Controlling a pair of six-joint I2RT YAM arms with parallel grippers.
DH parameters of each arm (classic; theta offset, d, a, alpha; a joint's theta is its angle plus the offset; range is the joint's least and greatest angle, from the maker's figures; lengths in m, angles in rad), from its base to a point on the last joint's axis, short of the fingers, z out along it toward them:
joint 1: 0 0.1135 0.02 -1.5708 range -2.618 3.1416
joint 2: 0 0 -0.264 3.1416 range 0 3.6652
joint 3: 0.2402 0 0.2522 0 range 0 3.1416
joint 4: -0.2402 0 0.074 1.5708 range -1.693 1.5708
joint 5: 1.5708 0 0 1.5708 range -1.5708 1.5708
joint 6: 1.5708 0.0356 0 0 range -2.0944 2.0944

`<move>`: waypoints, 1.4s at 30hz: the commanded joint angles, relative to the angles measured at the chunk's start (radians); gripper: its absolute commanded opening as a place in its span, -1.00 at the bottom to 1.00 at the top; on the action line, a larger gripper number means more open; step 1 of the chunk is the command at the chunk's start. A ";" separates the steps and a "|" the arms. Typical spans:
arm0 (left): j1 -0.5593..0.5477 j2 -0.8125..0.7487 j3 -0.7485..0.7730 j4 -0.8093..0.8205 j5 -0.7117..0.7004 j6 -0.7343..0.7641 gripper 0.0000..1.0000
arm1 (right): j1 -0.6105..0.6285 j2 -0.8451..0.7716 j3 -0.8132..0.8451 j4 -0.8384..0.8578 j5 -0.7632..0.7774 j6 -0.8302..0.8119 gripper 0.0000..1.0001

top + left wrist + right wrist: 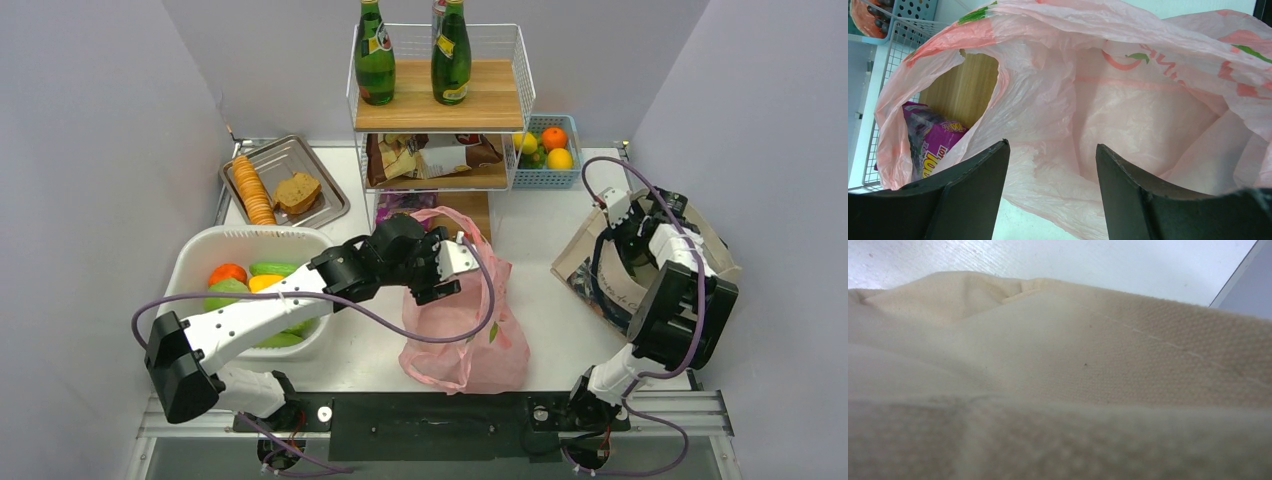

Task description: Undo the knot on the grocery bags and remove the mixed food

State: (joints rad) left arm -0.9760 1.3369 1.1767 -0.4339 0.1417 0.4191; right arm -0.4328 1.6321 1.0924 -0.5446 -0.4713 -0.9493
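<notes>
The pink grocery bag (pixel 465 330) lies slumped at the table's middle, in front of the rack. My left gripper (pixel 462 265) hovers over its upper part. In the left wrist view that gripper (pixel 1052 147) is open, its dark fingers (pixel 978 185) apart with crinkled pink plastic (pixel 1128 115) beyond them. No knot shows, and no food shows inside the bag. A purple snack packet (pixel 935 142) on the rack's lower shelf shows through a handle loop. My right gripper (pixel 612 212) reaches into the beige tote (pixel 590 260). Canvas (pixel 1098 365) fills its view and hides its fingers.
A white tub (pixel 200 260) at the left holds orange, yellow and green produce. A metal tray (pixel 330 205) with crackers and bread sits behind it. A wire rack (pixel 440 100) with two green bottles stands at the back. A blue basket (pixel 575 178) of fruit is beside it.
</notes>
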 commanded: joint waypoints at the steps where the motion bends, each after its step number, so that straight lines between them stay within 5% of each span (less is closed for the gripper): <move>1: 0.011 0.022 0.066 0.010 0.002 0.021 0.24 | 0.004 0.084 -0.095 -0.102 0.179 -0.112 0.76; 11: 0.029 0.054 0.097 0.023 -0.004 0.041 0.24 | 0.086 0.174 0.010 -0.179 0.348 0.020 0.46; 15: 0.033 0.053 0.096 0.033 -0.006 0.044 0.24 | 0.085 0.160 -0.003 -0.181 0.378 0.057 -0.30; 22: 0.037 0.045 0.088 0.042 0.004 0.048 0.24 | 0.063 0.003 0.007 -0.259 0.246 0.077 -1.00; 42: 0.044 0.036 0.071 0.056 0.020 0.051 0.24 | -0.120 -0.182 0.254 -0.679 -0.067 -0.113 -1.00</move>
State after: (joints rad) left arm -0.9401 1.3914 1.2243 -0.4149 0.1383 0.4576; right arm -0.5232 1.4990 1.2922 -1.1206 -0.4652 -1.0023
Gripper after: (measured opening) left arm 0.619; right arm 0.003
